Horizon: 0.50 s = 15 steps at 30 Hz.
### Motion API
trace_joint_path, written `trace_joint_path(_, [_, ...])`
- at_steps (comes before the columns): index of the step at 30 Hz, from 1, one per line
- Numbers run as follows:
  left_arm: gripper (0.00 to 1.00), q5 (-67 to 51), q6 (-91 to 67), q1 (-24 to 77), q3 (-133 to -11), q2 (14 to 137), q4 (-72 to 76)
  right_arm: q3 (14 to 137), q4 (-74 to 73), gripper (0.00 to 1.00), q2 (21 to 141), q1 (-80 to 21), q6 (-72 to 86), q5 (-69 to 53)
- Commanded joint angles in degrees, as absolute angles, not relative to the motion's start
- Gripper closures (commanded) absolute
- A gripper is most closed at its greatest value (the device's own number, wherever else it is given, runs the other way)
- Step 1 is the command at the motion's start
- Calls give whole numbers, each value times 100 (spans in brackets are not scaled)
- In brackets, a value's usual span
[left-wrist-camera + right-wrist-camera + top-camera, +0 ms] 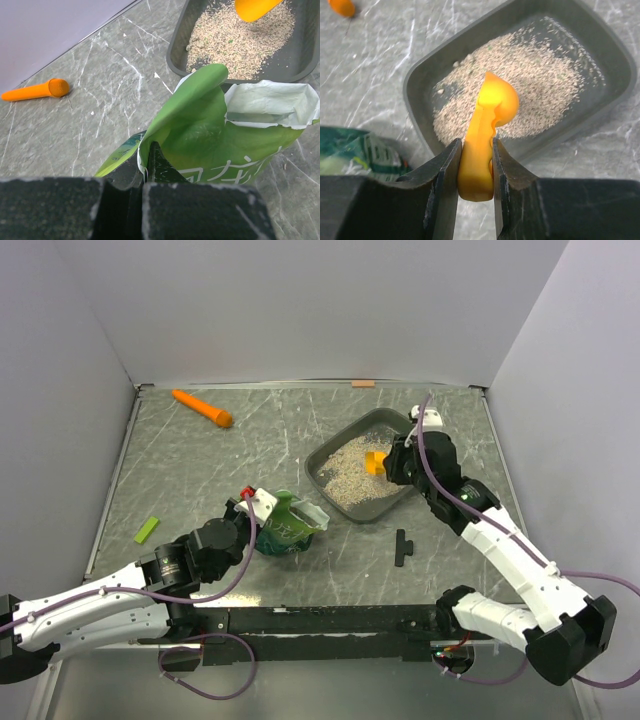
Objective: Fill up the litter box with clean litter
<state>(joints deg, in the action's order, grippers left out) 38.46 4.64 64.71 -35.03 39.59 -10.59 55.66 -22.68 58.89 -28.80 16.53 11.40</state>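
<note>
On the left, the main risk is at the green bag (200, 135). The left gripper (147, 160) pinches only a thin fold of its glossy edge, so the film could slide out of the closed jaws. If that happens, or if the bag is tipped before its open mouth is over the rim, granules would spill onto the worktop (200, 470) rather than into the litter box (352, 435). The box sits right of centre towards the back, with the bag just beside its near-left corner; whether the two touch cannot be told. Clean litter (535, 85) already covers much of the floor in a thin layer, with bare patches along the walls. On the right, a hard push with the orange scoop (495, 100) could flick grains over the low sloping wall or shove the light tray across the worktop. The scoop could also twist in the grip, since it is held only by its handle. As for pose, the left arm is folded with its elbow out to the left and its gripper well above the worktop, wrist angled towards the box. The right arm reaches forward and bends inward over the box's right side. The right gripper (476, 150) is clamped on the scoop's handle, with the bowl hanging over the litter.
</note>
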Motion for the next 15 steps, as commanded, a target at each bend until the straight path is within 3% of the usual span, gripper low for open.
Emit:
trace_joint_path(1, [99,4307,413,6434,-3586,3972,-1204,6283,-2443,100,5695,-2979,1643,749])
trace_joint_path(15, [99,4271,404,6434,-3612,3902,-1213,6195,-2460,100,4518,-3015,2786,-1343])
